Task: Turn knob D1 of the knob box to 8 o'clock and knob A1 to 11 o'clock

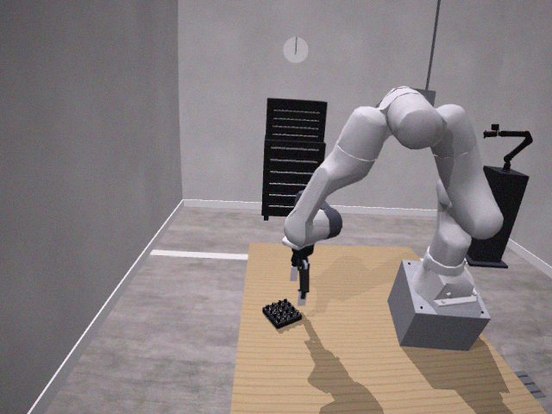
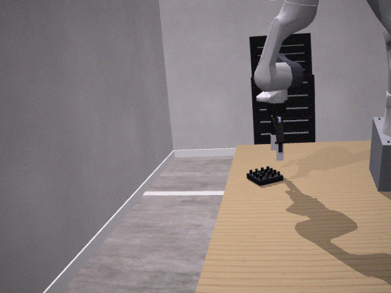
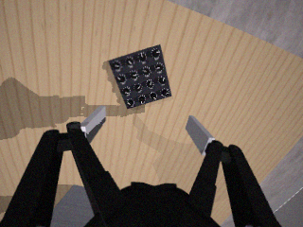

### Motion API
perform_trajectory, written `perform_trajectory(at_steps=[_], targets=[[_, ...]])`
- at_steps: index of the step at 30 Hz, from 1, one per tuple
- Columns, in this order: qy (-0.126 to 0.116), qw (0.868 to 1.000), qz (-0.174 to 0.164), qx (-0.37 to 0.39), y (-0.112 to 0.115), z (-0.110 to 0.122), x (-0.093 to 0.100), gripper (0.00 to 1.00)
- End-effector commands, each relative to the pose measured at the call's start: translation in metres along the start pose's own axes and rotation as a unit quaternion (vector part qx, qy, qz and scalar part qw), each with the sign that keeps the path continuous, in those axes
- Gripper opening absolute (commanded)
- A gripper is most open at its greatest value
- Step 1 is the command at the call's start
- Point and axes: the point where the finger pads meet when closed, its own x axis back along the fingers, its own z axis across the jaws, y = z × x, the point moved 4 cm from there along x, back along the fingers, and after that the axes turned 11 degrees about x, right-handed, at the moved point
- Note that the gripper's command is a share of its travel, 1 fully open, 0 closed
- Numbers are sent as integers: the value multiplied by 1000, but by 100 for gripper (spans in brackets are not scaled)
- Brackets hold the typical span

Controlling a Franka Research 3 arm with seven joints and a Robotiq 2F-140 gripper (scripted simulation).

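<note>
My hand [image 1: 297,285] [image 2: 276,152] [image 3: 148,117] is released, fingers wide apart with nothing between them, above the bench [image 1: 356,379] [image 2: 268,252] [image 3: 62,43] and apart from the knob box [image 1: 284,313] [image 2: 264,178] [image 3: 140,77]. Box sits knobs-up on the bench, near its edge. Knob lines too small to read. Shadow falls beside the box.
</note>
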Motion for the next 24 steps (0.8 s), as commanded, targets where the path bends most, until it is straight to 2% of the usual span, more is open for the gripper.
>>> perform_trajectory(at_steps=[1,8,24], targets=[[-5,997,-12,-77,-4,-4,-1,100],[-4,994,-13,-111,-9,-6,0,100],[-2,975,-13,-222,-26,-15,2,100]])
